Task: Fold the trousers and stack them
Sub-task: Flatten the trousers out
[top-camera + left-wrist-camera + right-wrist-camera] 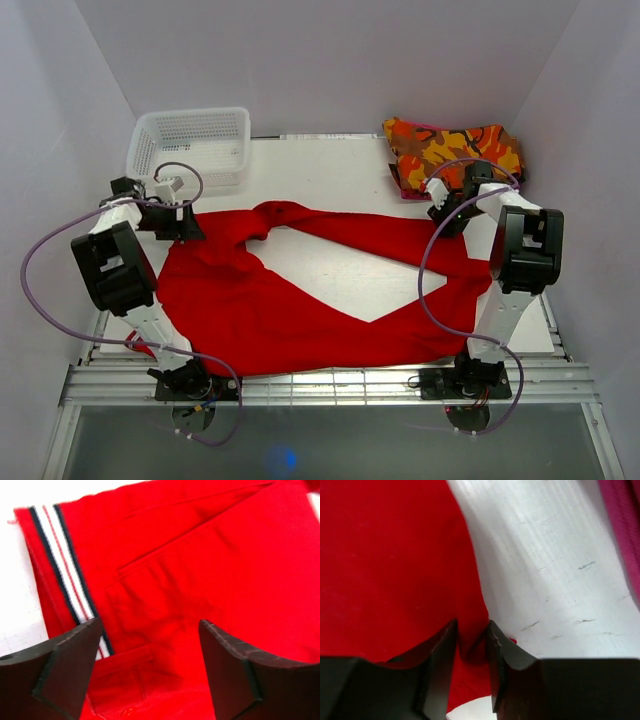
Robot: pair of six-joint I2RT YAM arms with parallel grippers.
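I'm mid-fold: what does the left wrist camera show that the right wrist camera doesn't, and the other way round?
Only left wrist: a striped band, navy, white and red, and the left gripper with its jaws wide apart. Only right wrist: the right gripper, jaws pinching a ridge of fabric at its edge, and a magenta fabric edge at upper right. Both: the red trousers lying on the white table.

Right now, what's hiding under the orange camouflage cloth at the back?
A magenta fabric edge peeks out beneath the orange-red-yellow camouflage cloth. The rest is covered, so I cannot tell what it is.
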